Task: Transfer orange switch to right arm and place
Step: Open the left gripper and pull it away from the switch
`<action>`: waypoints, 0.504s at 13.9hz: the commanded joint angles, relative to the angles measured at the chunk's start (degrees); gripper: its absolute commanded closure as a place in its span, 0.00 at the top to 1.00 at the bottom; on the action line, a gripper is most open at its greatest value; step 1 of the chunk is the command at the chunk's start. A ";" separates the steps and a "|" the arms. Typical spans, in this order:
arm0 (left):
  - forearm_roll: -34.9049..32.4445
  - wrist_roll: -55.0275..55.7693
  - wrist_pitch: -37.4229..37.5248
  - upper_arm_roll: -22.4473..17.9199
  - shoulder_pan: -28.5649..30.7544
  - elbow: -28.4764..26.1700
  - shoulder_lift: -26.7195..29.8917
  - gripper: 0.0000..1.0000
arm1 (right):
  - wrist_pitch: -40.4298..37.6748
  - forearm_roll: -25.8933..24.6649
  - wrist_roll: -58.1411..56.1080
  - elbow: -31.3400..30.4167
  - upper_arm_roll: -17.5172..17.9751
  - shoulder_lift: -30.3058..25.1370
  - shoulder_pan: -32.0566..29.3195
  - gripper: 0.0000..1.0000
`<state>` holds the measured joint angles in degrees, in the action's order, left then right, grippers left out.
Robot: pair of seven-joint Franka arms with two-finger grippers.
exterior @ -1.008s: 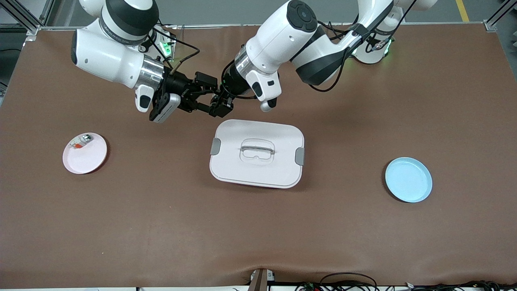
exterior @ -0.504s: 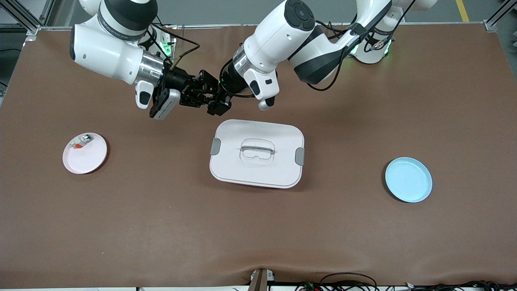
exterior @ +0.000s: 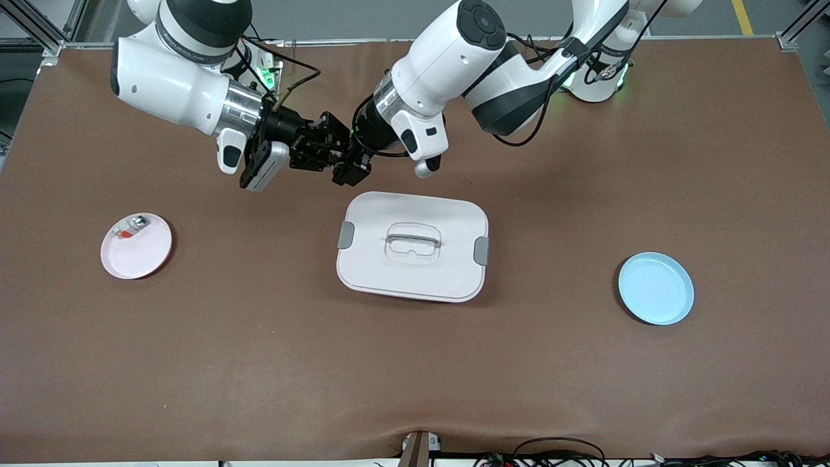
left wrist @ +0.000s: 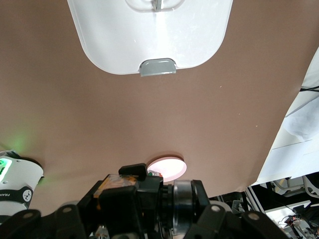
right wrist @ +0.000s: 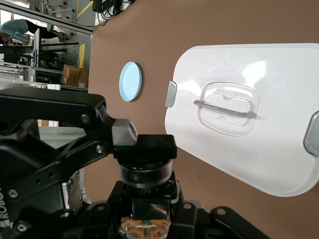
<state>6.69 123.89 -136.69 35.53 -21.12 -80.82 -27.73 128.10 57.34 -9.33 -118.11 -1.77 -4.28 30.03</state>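
Handing over mid-air | we hold orange switch [right wrist: 145,170] between left gripper [exterior: 345,170] fingers, right gripper [exterior: 322,144] fingers pinching too | next: left lets go.

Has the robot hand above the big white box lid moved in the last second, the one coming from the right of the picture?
No. The left gripper stayed about where it was.
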 commanded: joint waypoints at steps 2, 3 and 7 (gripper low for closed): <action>-3.95 -0.32 0.02 -0.03 -0.33 0.84 1.10 0.83 | 0.31 0.58 -1.13 -0.19 -0.60 -0.21 -0.15 0.00; -4.75 -0.32 0.02 0.06 -0.33 0.84 1.10 1.00 | 0.31 0.49 -1.13 -0.10 -0.60 -0.12 -0.33 0.00; -5.37 -0.31 0.28 -0.11 0.46 0.92 2.33 1.00 | -0.48 -0.12 -4.29 0.78 -0.86 0.85 -0.94 0.00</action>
<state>2.40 123.83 -136.86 35.59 -21.11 -79.87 -26.63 128.39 57.21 -11.34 -117.99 -2.50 -3.95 29.77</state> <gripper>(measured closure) 0.000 0.590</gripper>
